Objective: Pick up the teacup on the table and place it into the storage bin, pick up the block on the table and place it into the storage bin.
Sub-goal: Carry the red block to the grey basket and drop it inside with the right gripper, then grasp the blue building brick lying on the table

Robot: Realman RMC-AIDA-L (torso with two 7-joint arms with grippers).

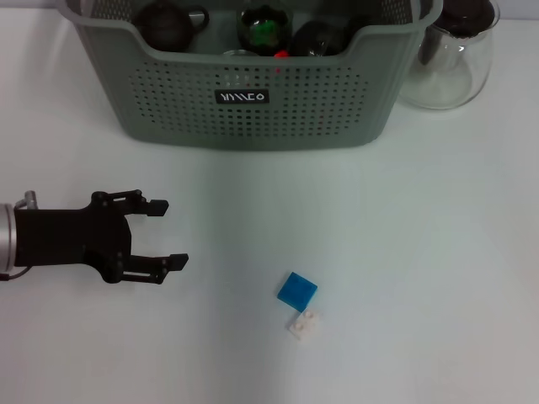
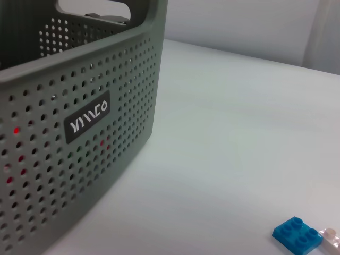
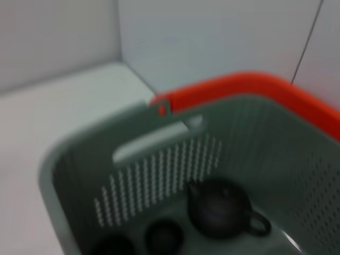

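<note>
The grey-green storage bin (image 1: 253,93) stands at the far middle of the table, and its perforated wall fills the left part of the left wrist view (image 2: 64,159). A blue block (image 1: 296,289) lies on the table in front of it, touching a white block (image 1: 305,324); both appear again in the left wrist view as blue (image 2: 296,235) and white (image 2: 330,237). My left gripper (image 1: 168,234) hovers open and empty at the left, well apart from the blocks. No teacup shows on the table. A small dark cup (image 3: 164,236) sits inside the bin. My right gripper is out of view.
A dark teapot (image 3: 218,210) and other dark pieces with green and red bits (image 1: 266,29) lie in the bin. A clear glass pitcher (image 1: 450,59) stands to the bin's right. An orange rim (image 3: 255,85) shows behind the bin.
</note>
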